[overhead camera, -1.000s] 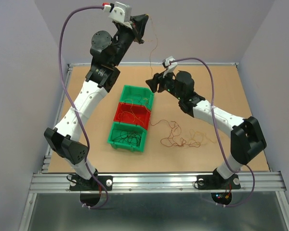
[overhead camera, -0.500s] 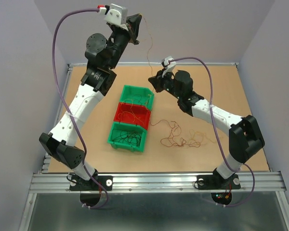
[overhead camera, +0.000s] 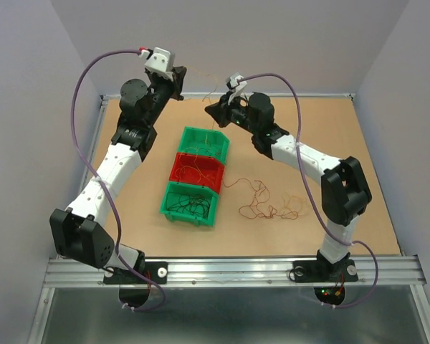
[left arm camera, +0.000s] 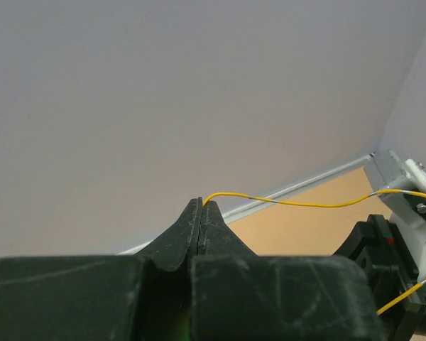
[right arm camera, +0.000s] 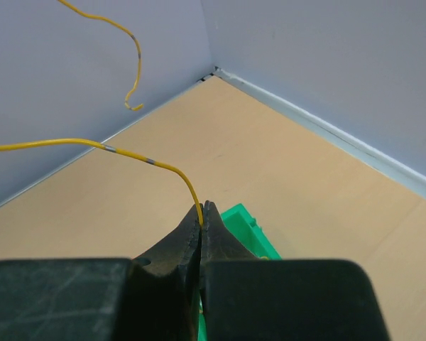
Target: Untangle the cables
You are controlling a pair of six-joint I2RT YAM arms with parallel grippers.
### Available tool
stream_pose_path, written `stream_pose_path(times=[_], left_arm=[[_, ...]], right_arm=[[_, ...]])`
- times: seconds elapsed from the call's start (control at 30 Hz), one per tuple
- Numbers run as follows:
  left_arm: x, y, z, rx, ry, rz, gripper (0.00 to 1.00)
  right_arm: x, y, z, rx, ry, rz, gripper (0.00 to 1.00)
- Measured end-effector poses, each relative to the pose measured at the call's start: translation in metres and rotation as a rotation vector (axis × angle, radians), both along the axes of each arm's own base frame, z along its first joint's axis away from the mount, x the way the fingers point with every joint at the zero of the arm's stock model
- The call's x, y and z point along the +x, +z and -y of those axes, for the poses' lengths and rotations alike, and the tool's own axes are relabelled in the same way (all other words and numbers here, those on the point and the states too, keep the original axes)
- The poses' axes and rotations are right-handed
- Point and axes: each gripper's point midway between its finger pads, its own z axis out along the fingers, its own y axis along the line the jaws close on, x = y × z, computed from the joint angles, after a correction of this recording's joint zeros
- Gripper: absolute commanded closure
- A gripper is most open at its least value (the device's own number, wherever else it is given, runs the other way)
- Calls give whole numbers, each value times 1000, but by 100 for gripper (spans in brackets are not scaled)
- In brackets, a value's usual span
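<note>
Wire is what both sets of jaws hold: one thin yellow wire (right arm camera: 92, 145) runs between them, raised above the far end of the bench (overhead camera: 358, 143). The left gripper (left arm camera: 200, 213) has its jaws pressed together on one end, and the strand arcs away from their tip toward the right arm. The right gripper (right arm camera: 202, 213) pinches the same strand at its tip, and a loose curled tail hangs in the air beyond. Holding it at two points, lifted off the surface, probably serves to draw this one strand free of the others and bring it over a bin.

Below and nearer than the right jaws stand three bins in a row: green bin (overhead camera: 206, 142), red bin (overhead camera: 197, 170), second green bin (overhead camera: 191, 203), each holding sorted strands. The remaining tangle (overhead camera: 269, 204) lies on the tan bench beside them. Plain grey walls (overhead camera: 287, 43) close the space in.
</note>
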Motion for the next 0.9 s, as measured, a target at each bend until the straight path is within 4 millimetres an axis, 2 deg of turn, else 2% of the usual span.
stream_pose_path(times=[0.1,0.23,0.4,0.53,0.6,0.73,0.9], left_arm=[[4,-17,-17,0,7,-24,100],[1,-35,-25,-5,-22,-30,100],[-9,-76,-9,20,-128,-70,100],[-14,-105,-2,29,-173,-125,100],[-16,-118,1,24,-191,-154,100],[-7,-151,8,22,-218,-222,100],[7,-208,20,44,-238,-352,100]], right_arm=[[4,-12,-12,-1,49,0,100],[9,-48,-24,-28,94,-39,100],[15,-102,-33,-59,133,-126,99],[17,-129,-34,-60,143,-202,99],[24,-148,-36,-88,141,-266,99],[44,-183,-39,-148,102,-354,99],[46,-236,-30,-258,57,-497,97]])
